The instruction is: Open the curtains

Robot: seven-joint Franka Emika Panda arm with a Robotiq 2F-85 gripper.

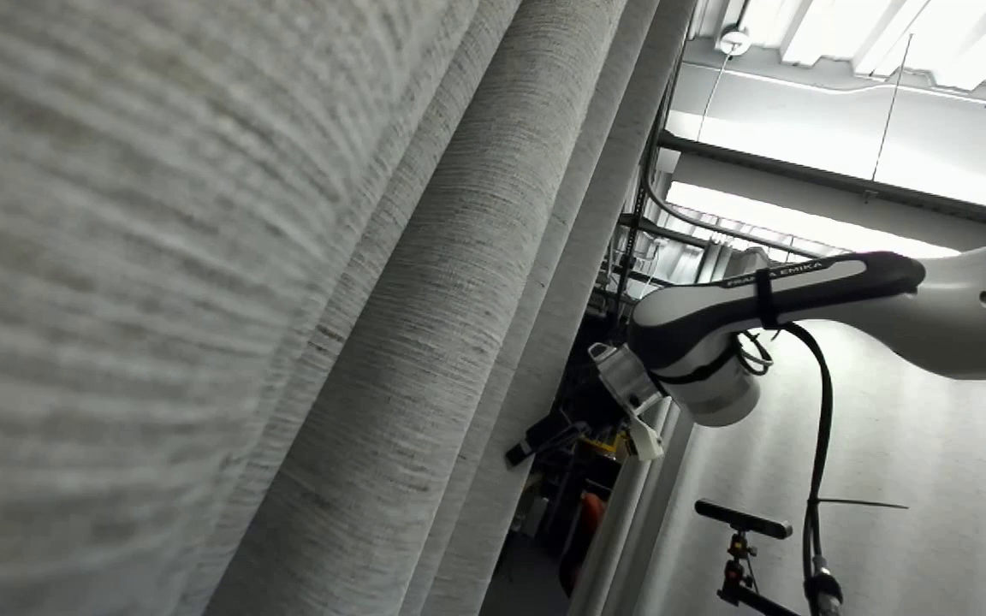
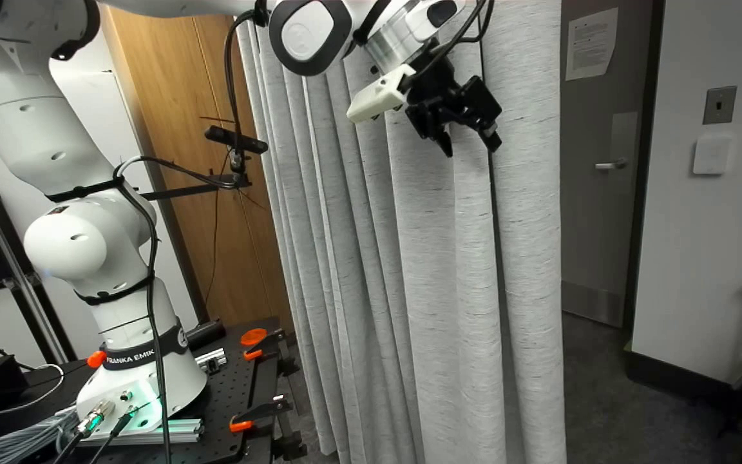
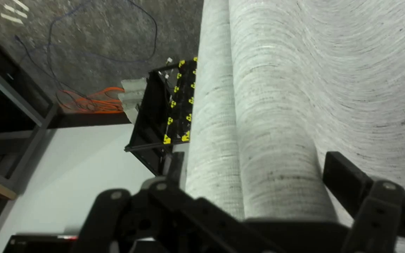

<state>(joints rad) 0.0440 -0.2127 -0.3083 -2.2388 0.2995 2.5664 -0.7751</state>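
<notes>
The light-grey curtains [image 2: 435,290] hang in long soft folds in an exterior view, with their free edge near a door. They fill the left half of an exterior view [image 1: 424,299] at close range and the right half of the wrist view [image 3: 276,80]. My black gripper [image 2: 471,147] is at the upper part of the curtains, near the free edge. In the wrist view the gripper [image 3: 255,158] is open, with two curtain folds between its spread fingers. The right finger is at the side of one fold; whether it touches is unclear. The left finger is just outside the curtain's edge.
A grey door [image 2: 603,193] and a wall [image 2: 699,258] stand beyond the curtain edge. A black rack with yellow marks [image 3: 160,109] is on the floor past the edge. A mounted camera [image 2: 236,138], a wooden cabinet [image 2: 171,96] and a black table [image 2: 229,386] are near the arm.
</notes>
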